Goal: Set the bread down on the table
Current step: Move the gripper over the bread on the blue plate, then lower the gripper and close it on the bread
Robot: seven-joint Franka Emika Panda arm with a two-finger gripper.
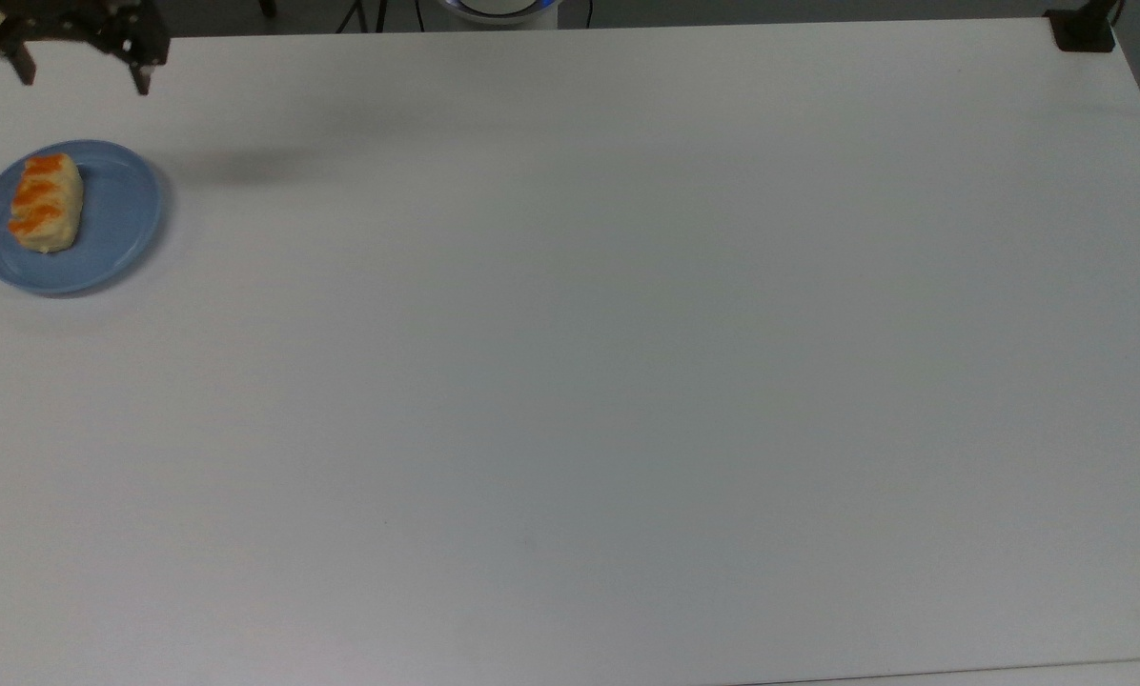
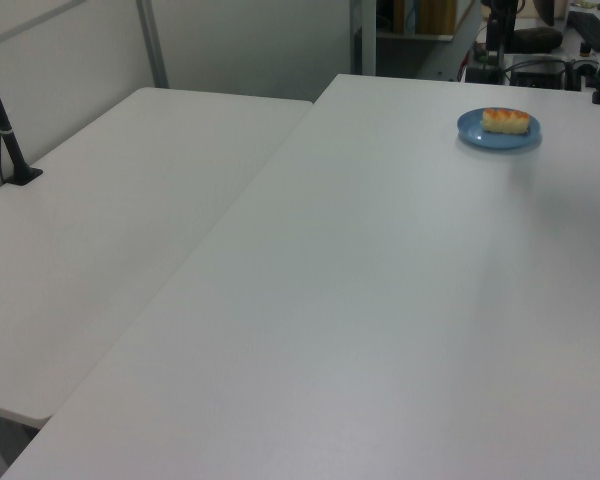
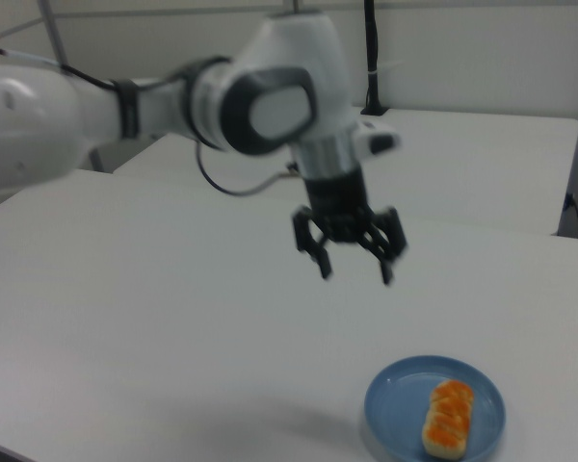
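The bread (image 1: pixel 46 202), a pale roll with orange stripes, lies on the left half of a round blue plate (image 1: pixel 117 214) at the top view's far left. Both rest on the white table (image 1: pixel 570 381). My gripper (image 1: pixel 84 81) hangs open and empty in the air near the table's back edge, just beyond the plate. In the right view the gripper (image 3: pixel 356 275) points down, up and to the left of the plate (image 3: pixel 395 409) and the bread (image 3: pixel 447 416), well above the tabletop. The left view shows the bread (image 2: pixel 506 120) on the plate (image 2: pixel 475 128) at the far right.
A black mount (image 1: pixel 1085 29) stands on the table's back right corner in the top view. In the left view a second white table (image 2: pixel 110 220) adjoins on the left, with a black post (image 2: pixel 5 120) on it. The white arm (image 3: pixel 173 106) reaches in from the right view's left.
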